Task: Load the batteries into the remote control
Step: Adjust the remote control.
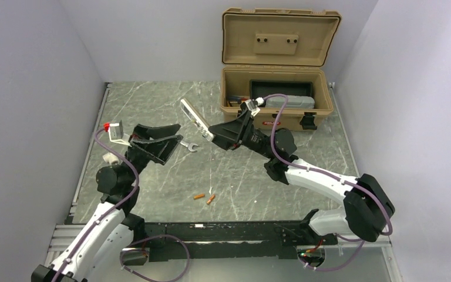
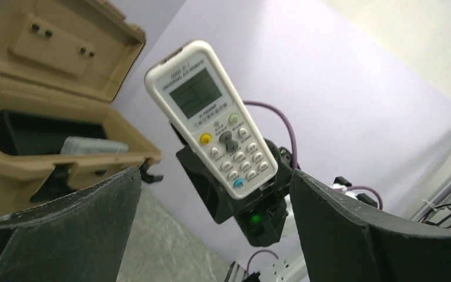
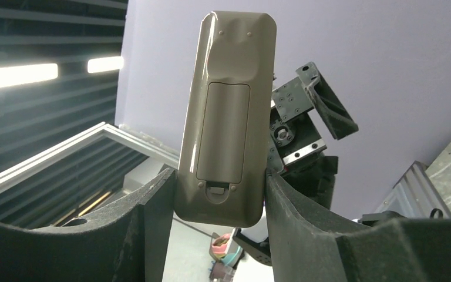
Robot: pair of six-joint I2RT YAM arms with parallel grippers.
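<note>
Right fingers (image 3: 147,229) are part-way closed and clamp the remote control (image 3: 226,117) by its long edges at the lower end. Its tan back faces the right wrist camera, and the battery cover is in place. The remote control (image 1: 195,119) is up in the air, tilted, just left of the front-left corner of the tan toolbox (image 1: 276,76). Its white button face (image 2: 211,117) is turned toward the left arm.

Left fingers (image 2: 82,235) are spread fully wide and hold nothing. They sit further left of the toolbox and point at the remote with a gap between.

A silver wrench (image 1: 189,146) lies on the worktop (image 1: 152,100) left of the toolbox, under the gap between the two sets of fingers. Two batteries (image 1: 205,197) lie side by side on the worktop, well out from the toolbox's front and to its left, between the two arms and apart from both sets of fingers.

The toolbox stands at the far right of the worktop with its lid open and upright. It is close to the right wall (image 1: 405,88), and the right arm reaches past its front. Bare worktop runs left of the toolbox to the left wall (image 1: 35,88).
</note>
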